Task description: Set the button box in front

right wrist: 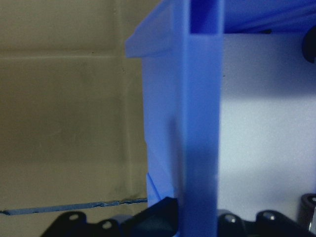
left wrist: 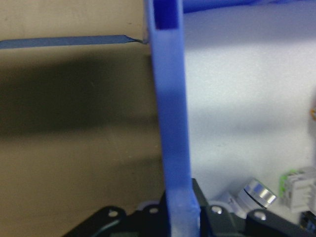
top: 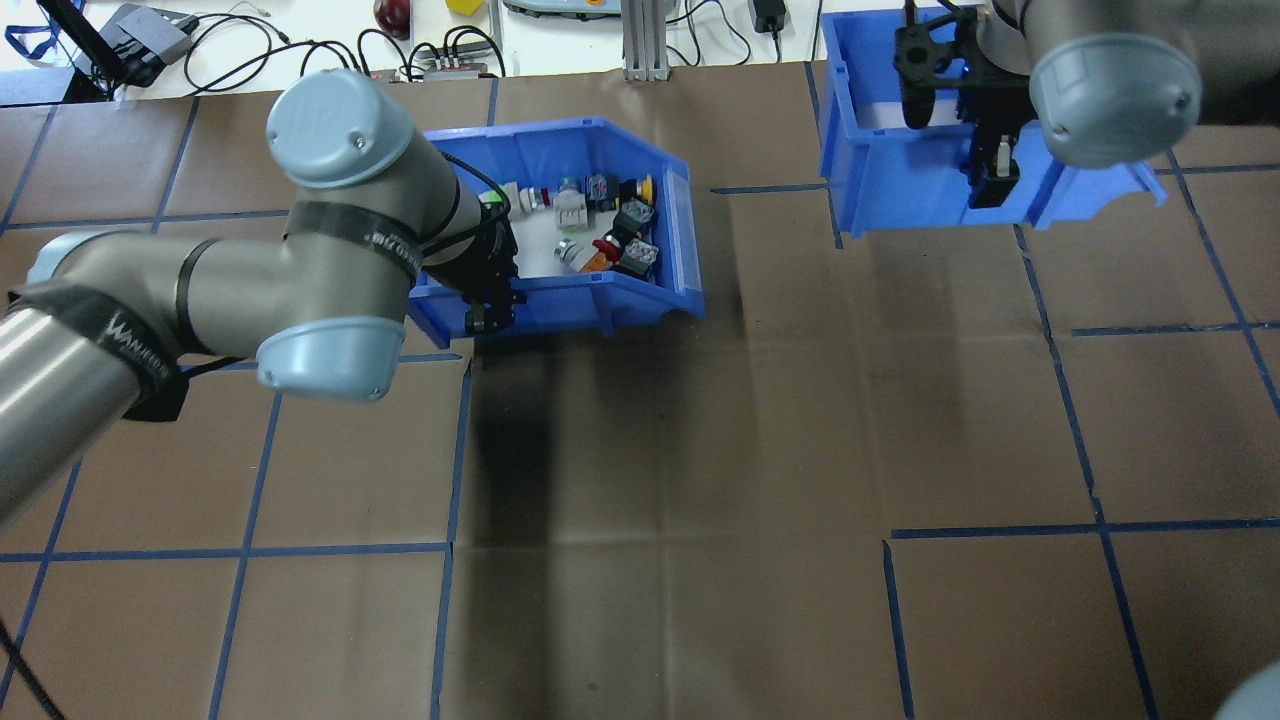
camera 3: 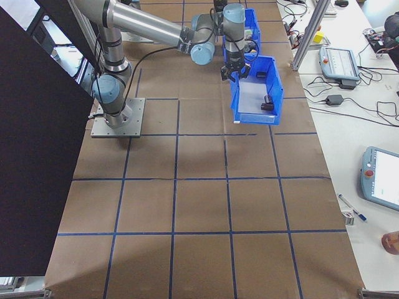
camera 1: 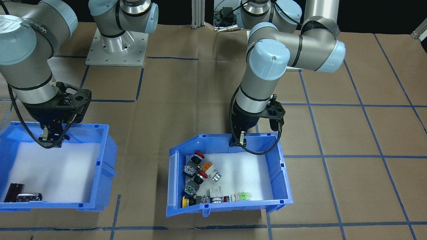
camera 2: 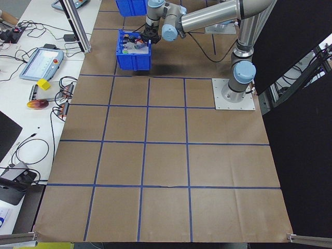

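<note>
At the lower middle of the front view we see the button box (camera 1: 277,173) held up above the brown table (camera 1: 350,186). Our left gripper (camera 1: 241,141) pinches its back wall with both jaws. At the lower left, our right gripper (camera 1: 51,138) pinches the wall of the other bin (camera 1: 106,160) the same way.
</note>
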You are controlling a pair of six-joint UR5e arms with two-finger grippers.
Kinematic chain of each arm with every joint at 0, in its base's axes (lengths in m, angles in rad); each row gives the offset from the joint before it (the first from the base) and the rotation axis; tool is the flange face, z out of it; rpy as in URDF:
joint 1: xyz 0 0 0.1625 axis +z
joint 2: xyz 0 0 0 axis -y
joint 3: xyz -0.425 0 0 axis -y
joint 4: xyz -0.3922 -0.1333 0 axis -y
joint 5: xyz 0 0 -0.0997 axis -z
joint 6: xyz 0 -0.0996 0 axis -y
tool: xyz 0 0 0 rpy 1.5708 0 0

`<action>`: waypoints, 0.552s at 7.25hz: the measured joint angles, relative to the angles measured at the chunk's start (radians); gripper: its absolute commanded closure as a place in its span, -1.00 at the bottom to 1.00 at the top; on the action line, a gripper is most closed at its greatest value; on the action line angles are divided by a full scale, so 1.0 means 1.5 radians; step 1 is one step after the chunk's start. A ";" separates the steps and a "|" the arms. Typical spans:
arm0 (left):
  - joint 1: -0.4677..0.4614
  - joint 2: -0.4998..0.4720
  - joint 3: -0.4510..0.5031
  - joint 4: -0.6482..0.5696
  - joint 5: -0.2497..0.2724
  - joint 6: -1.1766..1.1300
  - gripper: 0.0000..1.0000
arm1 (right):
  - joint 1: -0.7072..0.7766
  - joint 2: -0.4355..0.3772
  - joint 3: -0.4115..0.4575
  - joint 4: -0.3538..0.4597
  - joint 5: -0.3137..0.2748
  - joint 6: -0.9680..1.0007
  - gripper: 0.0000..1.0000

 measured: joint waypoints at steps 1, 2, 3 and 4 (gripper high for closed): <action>-0.022 -0.033 0.035 -0.001 0.001 -0.005 1.00 | -0.011 -0.028 0.054 -0.033 0.008 -0.013 0.90; -0.043 -0.063 0.072 -0.004 0.001 -0.017 1.00 | -0.018 -0.051 0.099 -0.056 0.012 -0.018 0.90; -0.060 -0.089 0.102 -0.006 0.001 -0.037 1.00 | -0.024 -0.069 0.133 -0.068 0.014 -0.022 0.90; -0.071 -0.108 0.120 -0.007 0.001 -0.052 1.00 | -0.030 -0.081 0.153 -0.072 0.015 -0.025 0.90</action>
